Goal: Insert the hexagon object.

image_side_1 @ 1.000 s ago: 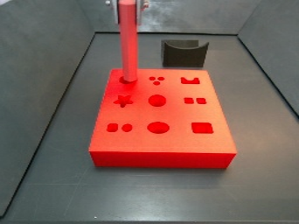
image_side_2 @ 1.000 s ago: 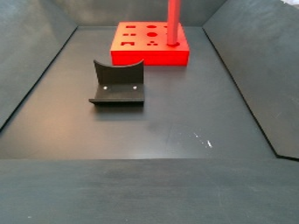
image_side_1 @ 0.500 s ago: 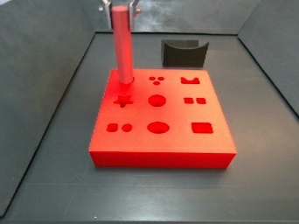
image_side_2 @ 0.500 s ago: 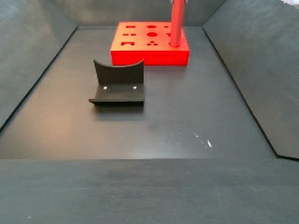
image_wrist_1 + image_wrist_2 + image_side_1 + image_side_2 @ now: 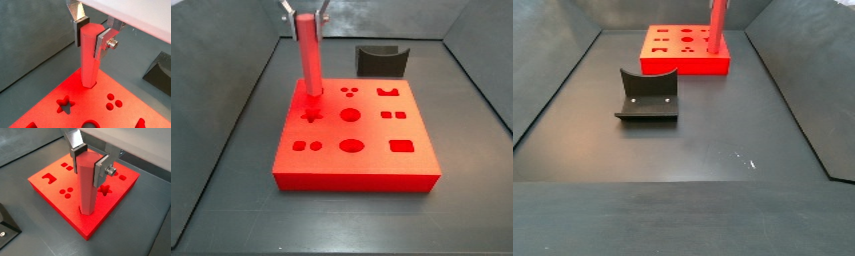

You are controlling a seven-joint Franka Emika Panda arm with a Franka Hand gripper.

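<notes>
Standing on the dark floor of the walled bin, the wide flat bright-red block with shaped holes was the main thing around my work; its top showed a star cut-out, round holes and square ones. A dark grey curved-top piece sat behind the block by the back wall in a side view, well apart from it, and appeared as the near object on the open floor in another. Nothing lay between that piece and the block, and nothing crowded the peg.

My gripper hung above the block's corner, its flat silver fingers clamped on the upper end of the long, slim bright-red hexagon peg. The peg hung down from between the pads, leaning slightly in a side view. Its lower end met the block's top near the corner, beside the star cut-out; it seemed to sit in a hole there, though I could not tell how deep.
</notes>
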